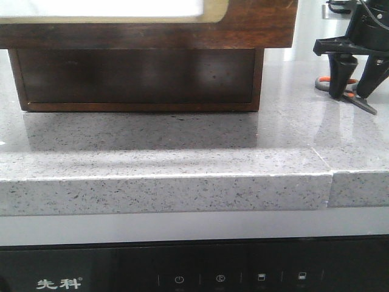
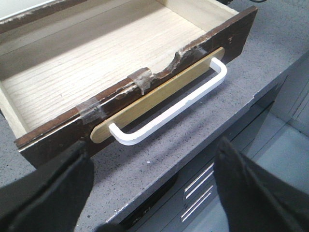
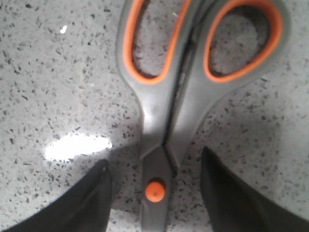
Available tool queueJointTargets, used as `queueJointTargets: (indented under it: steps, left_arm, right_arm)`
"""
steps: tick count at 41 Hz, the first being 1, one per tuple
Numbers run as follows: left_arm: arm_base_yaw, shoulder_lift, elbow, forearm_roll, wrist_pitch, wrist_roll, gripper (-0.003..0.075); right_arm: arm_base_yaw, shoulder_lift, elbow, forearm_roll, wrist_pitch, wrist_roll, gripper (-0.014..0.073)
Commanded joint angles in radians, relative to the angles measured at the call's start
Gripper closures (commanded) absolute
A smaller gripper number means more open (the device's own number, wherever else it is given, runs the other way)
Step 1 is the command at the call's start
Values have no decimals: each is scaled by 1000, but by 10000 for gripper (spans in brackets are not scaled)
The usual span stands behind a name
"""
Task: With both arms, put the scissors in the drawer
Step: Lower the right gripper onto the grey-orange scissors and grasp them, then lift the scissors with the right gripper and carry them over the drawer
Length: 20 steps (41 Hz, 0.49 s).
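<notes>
The scissors [image 3: 166,121] lie flat on the grey speckled counter [image 1: 182,158], far over on the robot's right side, well apart from the wooden cabinet [image 1: 140,79]. They are closed. Their grey handles have orange inside the loops, and a small orange dot [image 3: 155,190] sits where the two halves join.

The right gripper [image 3: 154,193] is right over the scissors. Its two black fingers [image 3: 82,203] are spread apart, one on each side of the joint with the orange dot. The pictures do not make clear if the fingertips touch the counter. The fingers do not squeeze the scissors.

The drawer [image 2: 96,58] is pulled out and open. Its inside is pale wood. Its dark front edge is chipped and has bits of clear tape [image 2: 91,108] on it. A white handle [image 2: 169,108] sits on a tan strip on the front.

The left gripper [image 2: 154,203] is near the drawer front, just off the counter's edge. Its fingers are wide apart and hold nothing.
</notes>
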Motion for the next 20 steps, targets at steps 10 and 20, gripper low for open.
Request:
queueJointTargets:
  steps: [10, 20]
  left_arm:
    - [-9, 1, -34, 0, -75, -12, 207]
    - [-9, 1, -34, 0, -75, -12, 207]
  right_arm:
    - [-3, -35, -27, 6, -12, -9, 424]
    - [-3, -60, -27, 6, 16, -9, 516]
